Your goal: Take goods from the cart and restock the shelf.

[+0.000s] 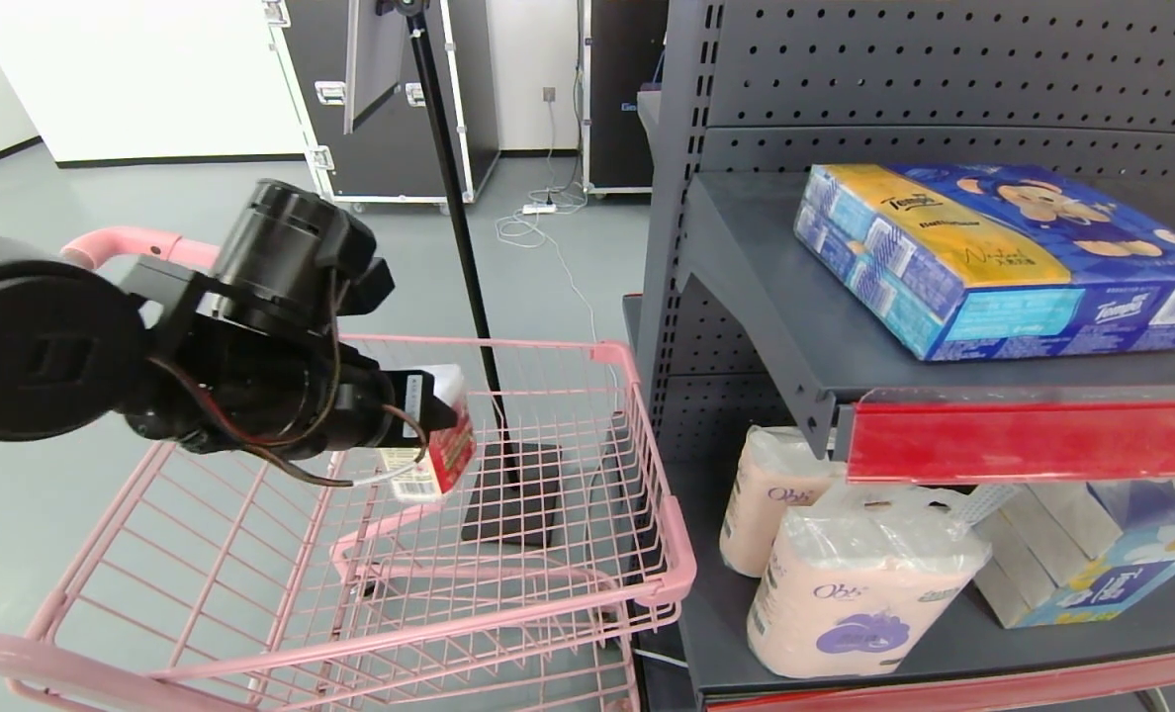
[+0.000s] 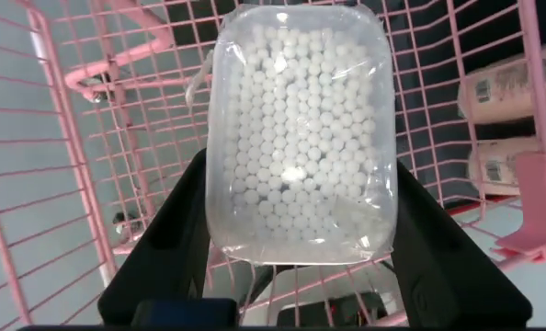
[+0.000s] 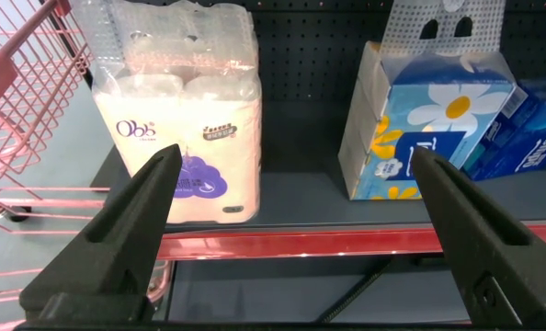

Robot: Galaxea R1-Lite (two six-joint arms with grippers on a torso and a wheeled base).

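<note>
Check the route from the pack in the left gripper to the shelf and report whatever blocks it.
The cart's shelf-side wire wall stands between the pack, held in the left gripper, and the shelf. On the lower level, toilet roll packs fill the corner nearest the cart.

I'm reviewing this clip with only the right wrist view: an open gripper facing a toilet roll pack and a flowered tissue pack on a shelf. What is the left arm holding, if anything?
Observer: The left gripper is shut on a clear pack of what look like cotton swabs, held over the pink cart.
Operator: Is there stock above this shelf?
Observer: Yes, a blue and yellow tissue multipack lies flat on the upper shelf.
Operator: I see one roll pack. Any more?
Observer: A second roll pack stands just behind the front roll pack on the lower shelf.
</note>
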